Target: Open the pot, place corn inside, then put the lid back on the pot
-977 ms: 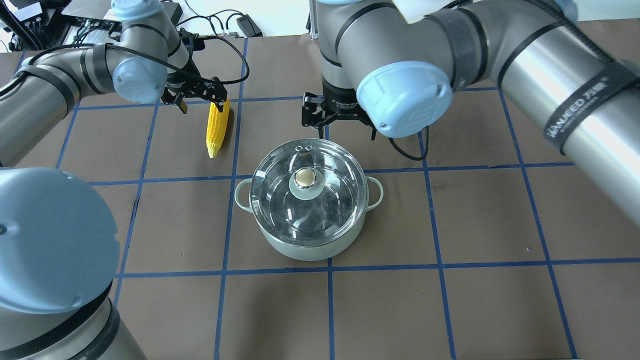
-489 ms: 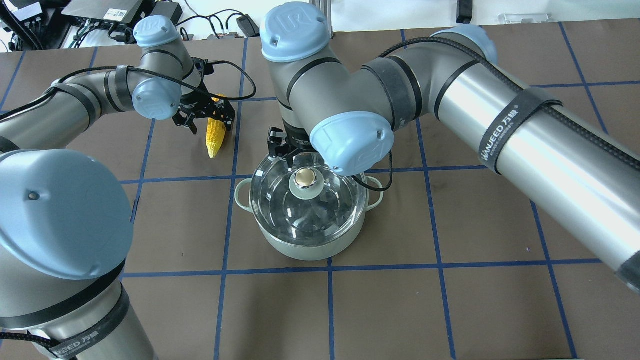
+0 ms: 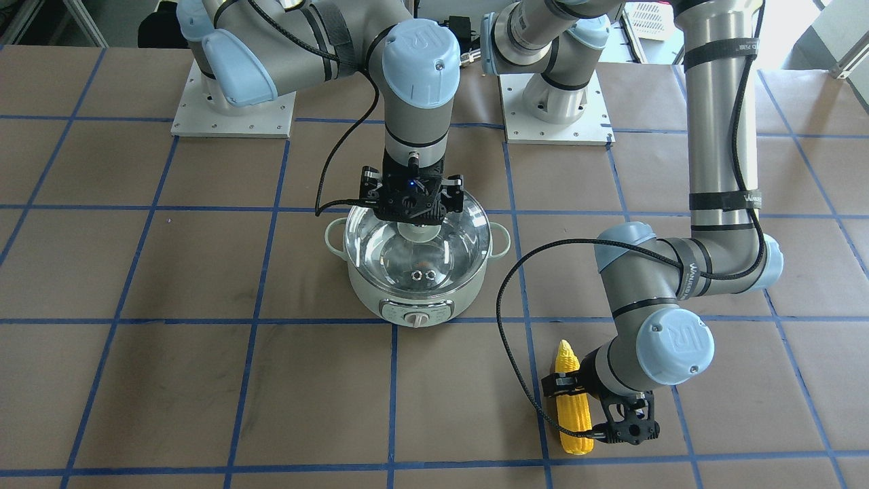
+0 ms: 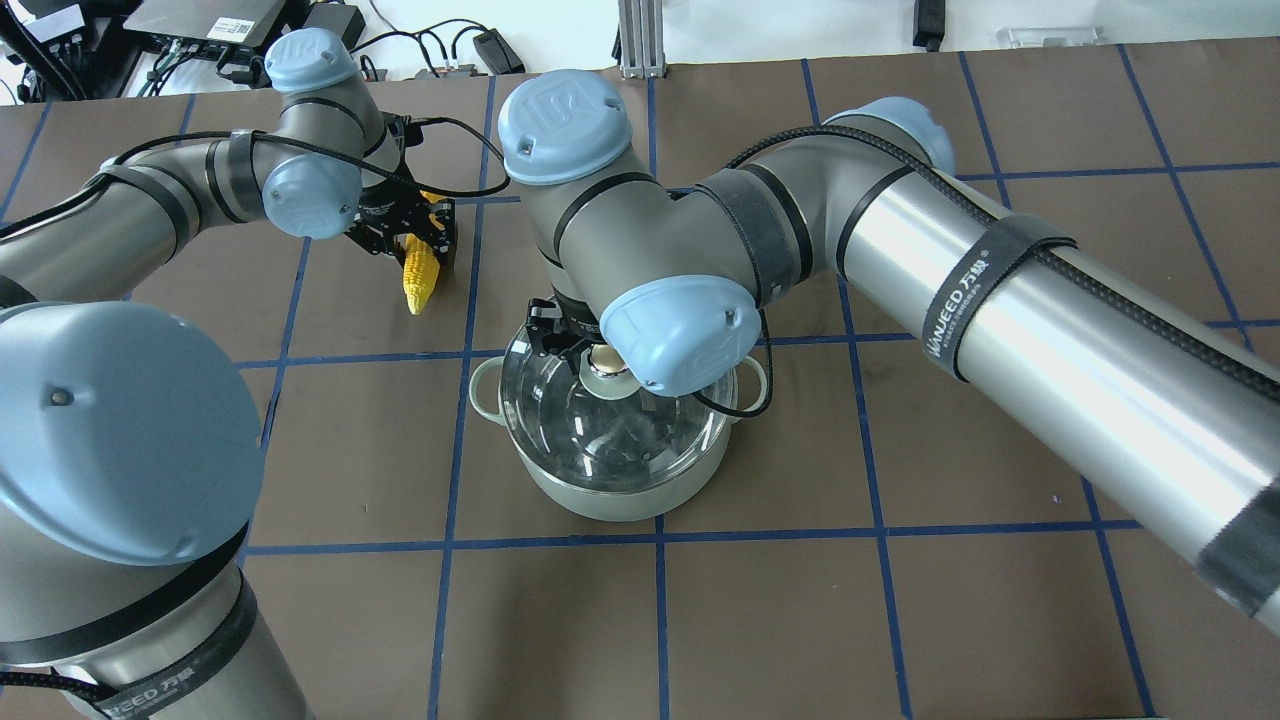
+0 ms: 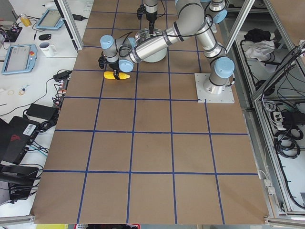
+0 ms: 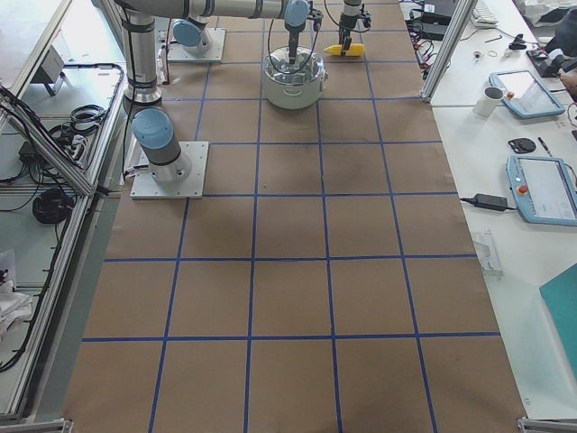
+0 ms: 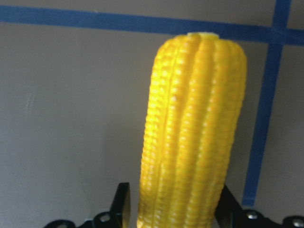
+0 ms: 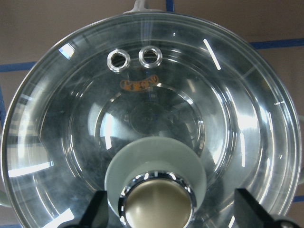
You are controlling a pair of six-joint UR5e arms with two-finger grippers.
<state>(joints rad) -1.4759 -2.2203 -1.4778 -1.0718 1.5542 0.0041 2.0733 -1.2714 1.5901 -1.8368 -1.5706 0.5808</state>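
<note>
The mint-green pot (image 4: 620,495) stands mid-table with the clear glass lid (image 4: 600,430) on it. My right gripper (image 4: 590,355) is open directly over the lid. Its fingers stand wide on either side of the gold-topped knob (image 8: 156,202), apart from it. The yellow corn (image 4: 418,280) lies on the table to the pot's far left, its tip pointing toward me. My left gripper (image 4: 420,235) is down over the corn's thick half. The wrist view shows a finger close on each side of the corn (image 7: 194,118). The corn rests on the table.
Brown table with a blue tape grid. The pot's control panel (image 3: 414,309) faces away from me. The right arm's cable loops beside the pot's right handle (image 4: 752,385). Both arm bases (image 3: 557,102) stand at the table's near edge.
My right gripper moved from behind the pot to over the lid and now straddles the knob. My left gripper came down further over the corn.
</note>
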